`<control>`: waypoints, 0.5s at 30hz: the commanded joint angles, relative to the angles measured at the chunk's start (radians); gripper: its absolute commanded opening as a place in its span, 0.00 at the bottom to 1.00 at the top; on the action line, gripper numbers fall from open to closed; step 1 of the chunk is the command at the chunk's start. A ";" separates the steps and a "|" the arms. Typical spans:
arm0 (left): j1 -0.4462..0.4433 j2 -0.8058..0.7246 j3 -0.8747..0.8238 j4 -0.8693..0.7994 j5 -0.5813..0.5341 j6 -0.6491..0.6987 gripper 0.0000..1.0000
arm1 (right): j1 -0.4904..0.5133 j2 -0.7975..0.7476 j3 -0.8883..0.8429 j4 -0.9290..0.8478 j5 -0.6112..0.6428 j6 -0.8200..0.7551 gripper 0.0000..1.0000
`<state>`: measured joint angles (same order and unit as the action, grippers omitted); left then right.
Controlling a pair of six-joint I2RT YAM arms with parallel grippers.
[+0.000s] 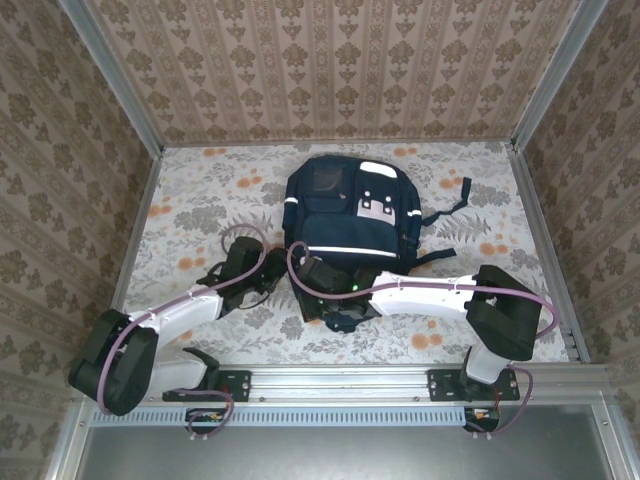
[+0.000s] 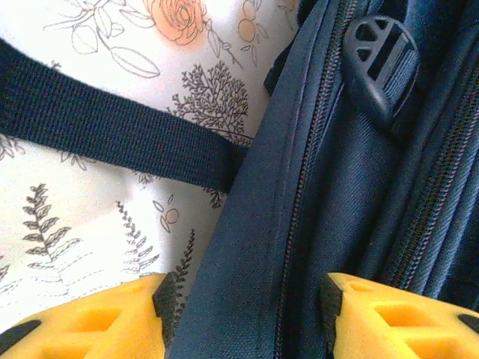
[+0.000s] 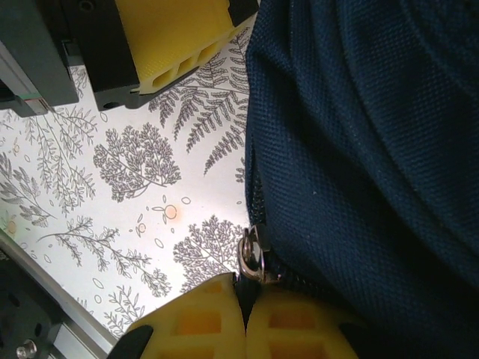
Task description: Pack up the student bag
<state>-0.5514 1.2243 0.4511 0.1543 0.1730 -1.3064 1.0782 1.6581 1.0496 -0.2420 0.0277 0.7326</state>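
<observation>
Floral-printed table [image 1: 200, 190] bears woven navy fabric student bag [image 1: 345, 215].

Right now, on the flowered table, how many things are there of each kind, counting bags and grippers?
student bag: 1
grippers: 2 (left gripper, right gripper)
Total: 3
</observation>
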 commanded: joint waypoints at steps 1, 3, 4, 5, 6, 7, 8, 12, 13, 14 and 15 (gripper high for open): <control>-0.011 0.017 -0.014 0.029 -0.043 0.001 0.55 | -0.013 -0.043 -0.015 0.092 -0.055 0.032 0.00; -0.014 0.045 -0.016 0.057 -0.047 -0.001 0.55 | -0.017 -0.039 -0.025 0.123 -0.084 0.044 0.00; -0.018 0.066 -0.016 0.082 -0.051 0.003 0.55 | -0.019 -0.033 -0.027 0.138 -0.101 0.047 0.00; -0.022 0.085 -0.011 0.092 -0.057 0.007 0.55 | -0.020 -0.027 -0.027 0.145 -0.114 0.047 0.00; -0.028 0.107 -0.007 0.104 -0.063 0.007 0.54 | -0.020 -0.017 -0.023 0.148 -0.122 0.048 0.00; -0.035 0.128 -0.002 0.126 -0.068 0.007 0.49 | -0.020 -0.009 -0.019 0.149 -0.127 0.048 0.00; -0.040 0.146 -0.001 0.146 -0.073 0.009 0.44 | -0.020 -0.004 -0.017 0.147 -0.126 0.045 0.00; -0.046 0.175 0.021 0.161 -0.112 0.011 0.16 | -0.019 0.009 -0.005 0.097 -0.072 0.019 0.00; -0.044 0.168 0.026 0.149 -0.131 0.018 0.10 | -0.020 0.011 0.002 0.065 -0.050 0.012 0.00; -0.042 0.154 0.033 0.131 -0.148 0.027 0.05 | -0.019 0.012 0.007 0.040 -0.033 0.003 0.00; -0.038 0.138 0.042 0.109 -0.169 0.044 0.01 | -0.018 0.015 0.011 0.004 -0.016 -0.007 0.00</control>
<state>-0.5972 1.3754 0.4610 0.2867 0.1078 -1.2926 1.0508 1.6672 1.0267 -0.1883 -0.0200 0.7593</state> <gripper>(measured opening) 0.044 0.066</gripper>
